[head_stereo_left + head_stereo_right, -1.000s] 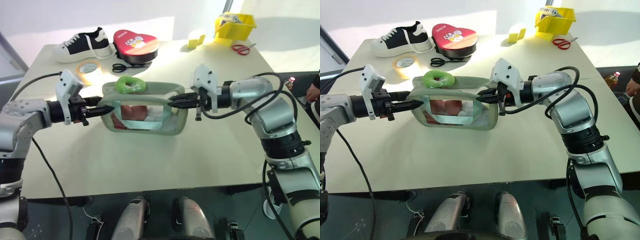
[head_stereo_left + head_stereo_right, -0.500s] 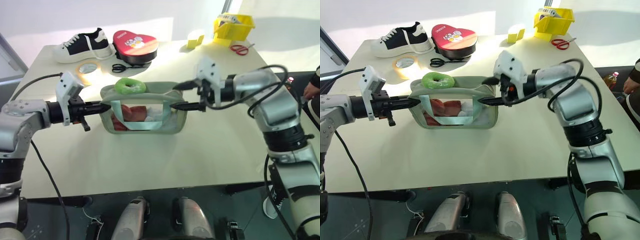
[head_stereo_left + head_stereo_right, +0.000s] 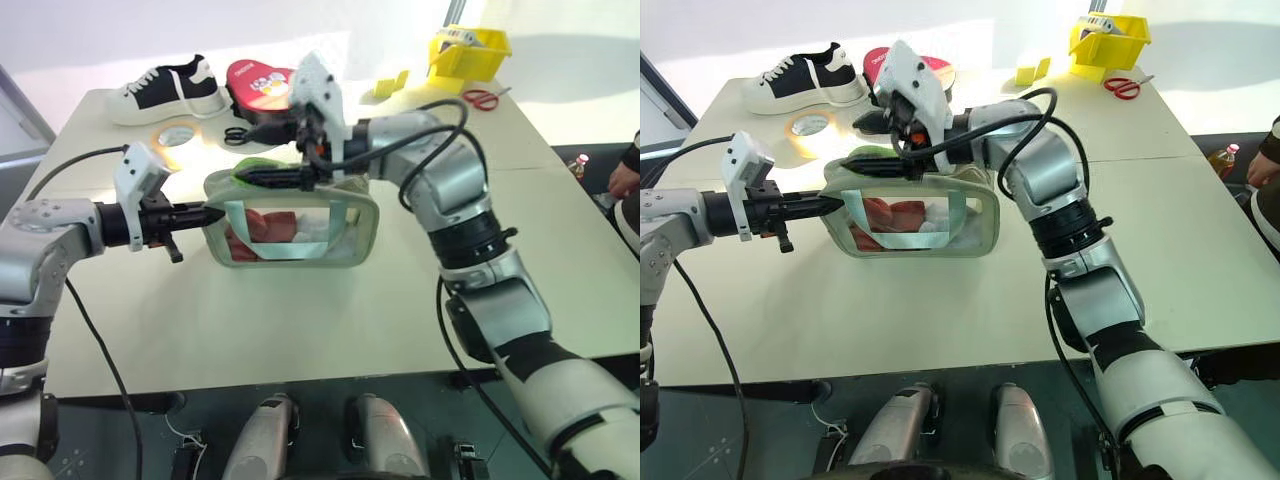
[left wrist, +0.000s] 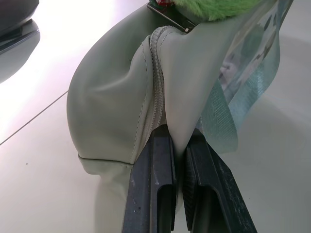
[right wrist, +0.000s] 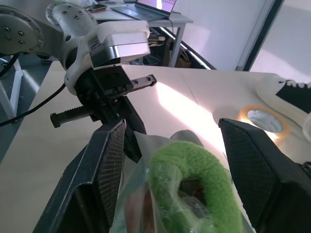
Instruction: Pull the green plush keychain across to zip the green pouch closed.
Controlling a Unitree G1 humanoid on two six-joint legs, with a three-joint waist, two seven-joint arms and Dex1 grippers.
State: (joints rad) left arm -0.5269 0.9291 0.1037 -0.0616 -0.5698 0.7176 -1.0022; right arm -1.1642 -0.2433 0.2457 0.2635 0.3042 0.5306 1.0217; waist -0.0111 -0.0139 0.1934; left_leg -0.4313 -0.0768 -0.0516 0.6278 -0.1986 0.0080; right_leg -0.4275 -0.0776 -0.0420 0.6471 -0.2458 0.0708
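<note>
The pouch [image 3: 355, 235] is pale sage green with clear sides, a light teal strap [image 3: 338, 225] and red and white contents. The keychain [image 5: 194, 182] is bright fuzzy green with an open centre. Both grippers' fingers [image 4: 160, 194] are black, on silver-grey arms with white wrist blocks. The table [image 3: 300, 320] is cream. At the back sit a black-and-white shoe [image 3: 170, 88], a red heart case [image 3: 262, 82], a yellowish tape roll [image 3: 178, 133], black scissors [image 3: 240, 135], red-handled scissors [image 3: 483, 98] and a yellow bin [image 3: 470, 52].

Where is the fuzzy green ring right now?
The green plush keychain sits on top of the green pouch at its left end, between the right gripper's open fingers.
</note>
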